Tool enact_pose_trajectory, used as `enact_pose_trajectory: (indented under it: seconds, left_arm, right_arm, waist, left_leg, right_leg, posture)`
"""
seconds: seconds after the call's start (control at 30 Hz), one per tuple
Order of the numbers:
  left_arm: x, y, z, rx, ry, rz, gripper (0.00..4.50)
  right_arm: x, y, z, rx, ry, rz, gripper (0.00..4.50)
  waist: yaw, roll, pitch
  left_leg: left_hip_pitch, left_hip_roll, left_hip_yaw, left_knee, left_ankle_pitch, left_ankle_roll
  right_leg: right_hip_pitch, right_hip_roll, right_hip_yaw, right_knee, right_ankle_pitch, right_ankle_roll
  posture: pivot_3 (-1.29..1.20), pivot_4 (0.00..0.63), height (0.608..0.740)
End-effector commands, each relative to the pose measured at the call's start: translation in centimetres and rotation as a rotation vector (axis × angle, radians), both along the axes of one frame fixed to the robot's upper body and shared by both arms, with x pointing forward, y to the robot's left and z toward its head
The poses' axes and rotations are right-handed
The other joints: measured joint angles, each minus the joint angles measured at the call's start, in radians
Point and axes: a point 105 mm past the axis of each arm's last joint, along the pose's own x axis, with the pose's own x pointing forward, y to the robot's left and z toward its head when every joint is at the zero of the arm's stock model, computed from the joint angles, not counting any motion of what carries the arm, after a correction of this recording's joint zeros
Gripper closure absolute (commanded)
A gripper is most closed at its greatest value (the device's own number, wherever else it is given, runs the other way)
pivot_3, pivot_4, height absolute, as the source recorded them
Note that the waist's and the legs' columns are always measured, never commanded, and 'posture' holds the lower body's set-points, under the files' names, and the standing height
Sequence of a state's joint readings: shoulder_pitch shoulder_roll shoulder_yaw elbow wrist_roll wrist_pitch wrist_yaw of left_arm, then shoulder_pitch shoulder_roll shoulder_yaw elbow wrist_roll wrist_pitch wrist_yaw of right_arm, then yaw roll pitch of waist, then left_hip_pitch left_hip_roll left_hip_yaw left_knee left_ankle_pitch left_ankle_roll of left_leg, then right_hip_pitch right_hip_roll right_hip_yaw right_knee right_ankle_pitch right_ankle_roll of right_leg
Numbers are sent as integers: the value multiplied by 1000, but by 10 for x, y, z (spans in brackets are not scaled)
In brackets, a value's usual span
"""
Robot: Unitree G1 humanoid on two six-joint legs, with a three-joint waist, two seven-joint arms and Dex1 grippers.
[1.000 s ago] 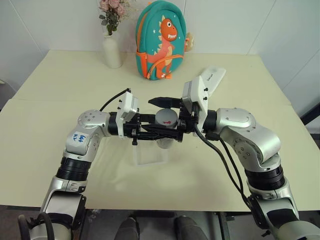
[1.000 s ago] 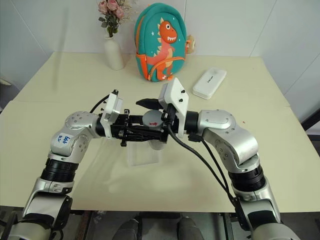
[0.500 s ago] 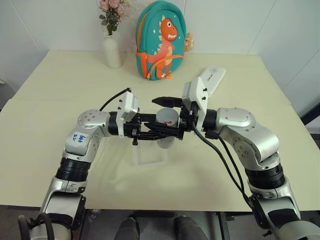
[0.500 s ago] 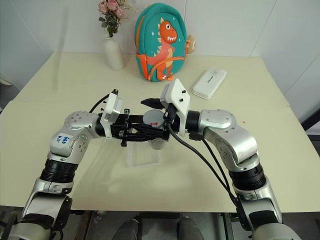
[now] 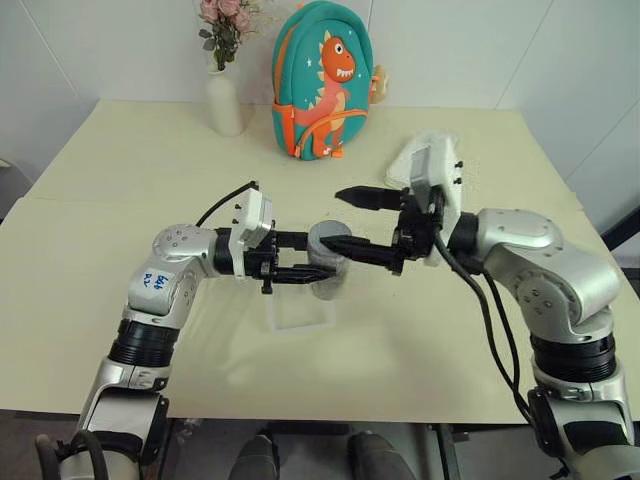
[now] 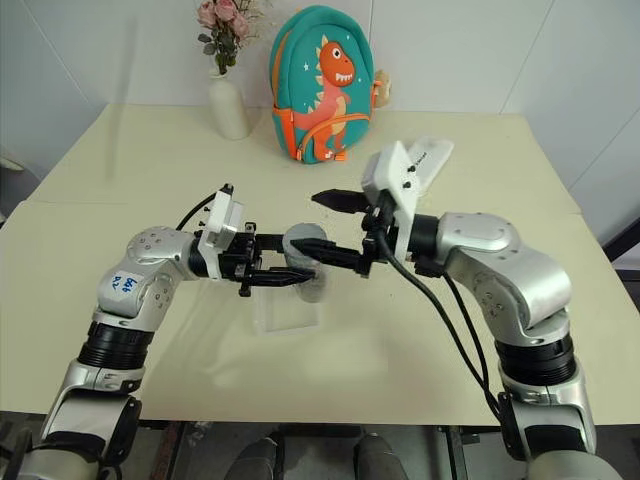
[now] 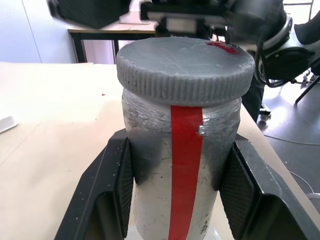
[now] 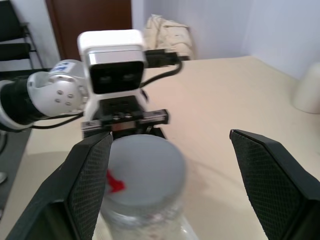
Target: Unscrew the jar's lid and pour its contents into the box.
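Note:
My left gripper is shut on the jar, a clear cylinder with a red strip, and holds it upright just above the box, a shallow clear tray. The grey lid with its red mark sits on the jar. The left fingers press the jar's sides below the lid. My right gripper is open, reaching in from the right. One finger lies close by the lid's rim and the other stands well off. The contents are hidden behind the jar's wall.
A teal dinosaur backpack and a white vase of flowers stand at the back of the table. A white oblong case lies at the back right, partly behind my right wrist.
My right gripper has drawn back to the right, off the lid that its fingers straddled before. The left gripper and the jar have stayed in place.

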State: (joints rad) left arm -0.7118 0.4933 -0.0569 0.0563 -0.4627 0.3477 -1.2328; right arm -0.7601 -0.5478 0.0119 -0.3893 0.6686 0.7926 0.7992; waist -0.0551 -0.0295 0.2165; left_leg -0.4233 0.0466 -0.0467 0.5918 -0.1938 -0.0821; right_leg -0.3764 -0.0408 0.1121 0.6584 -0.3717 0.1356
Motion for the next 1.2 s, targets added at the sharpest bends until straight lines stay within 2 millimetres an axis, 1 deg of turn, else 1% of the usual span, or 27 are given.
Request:
enact_pose_trajectory:
  seconds: [0.03, 0.13, 0.27, 0.43, 0.6, 0.77, 0.93, 1.2]
  left_arm:
    - [0, 4, 6, -9, -37, 12, 2534]
    - [1, 3, 7, -12, -40, 14, 2534]
    - [2, 1, 8, -16, -46, 15, 2534]
    - [3, -2, 8, -22, -50, 8, 2534]
    - [2, -7, 10, -35, -57, -6, 2534]
    - [2, -8, 11, -36, -60, -14, 2534]
    - [1, -9, 11, -34, -65, -17, 2534]
    - [1, -9, 11, -35, -68, -16, 2534]
  right_arm:
    - [-14, -1, 12, 36, -28, 46, 570]
    - [-20, 4, 16, 57, -21, 82, 570]
    - [-21, 12, 17, 80, -20, 92, 570]
    - [-18, 32, 11, 81, -12, 97, 570]
    - [-15, 41, 3, 74, 11, 95, 570]
    - [-10, 43, -3, 62, 29, 86, 570]
    - [0, 40, -6, 49, 26, 53, 570]
    - [4, 38, -11, 32, 26, 46, 570]
  waist:
    - [0, 0, 0]
    - [1, 0, 0]
    - [0, 0, 0]
    - [-1, 0, 0]
    - [2, 0, 0]
    - [0, 0, 0]
    - [0, 0, 0]
    - [0, 0, 0]
  left_leg:
    - [0, 0, 0, 0, 0, 0]
    - [0, 0, 0, 0, 0, 0]
    - [0, 0, 0, 0, 0, 0]
    - [0, 0, 0, 0, 0, 0]
    - [0, 0, 0, 0, 0, 0]
    - [0, 0, 0, 0, 0, 0]
    - [0, 0, 0, 0, 0, 0]
    - [0, 0, 0, 0, 0, 0]
  right_leg:
    - [0, 0, 0, 0, 0, 0]
    - [0, 0, 0, 0, 0, 0]
    - [0, 0, 0, 0, 0, 0]
    - [0, 0, 0, 0, 0, 0]
    - [0, 0, 0, -1, 0, 0]
    - [0, 0, 0, -1, 0, 0]
    - [0, 0, 0, 0, 0, 0]
    - [0, 0, 0, 0, 0, 0]
  posture:
    - [0, 150, 740]
    - [0, 150, 740]
    - [0, 150, 740]
    - [0, 150, 740]
    - [0, 150, 740]
    - [0, 150, 740]
    - [0, 150, 740]
    - [0, 150, 740]
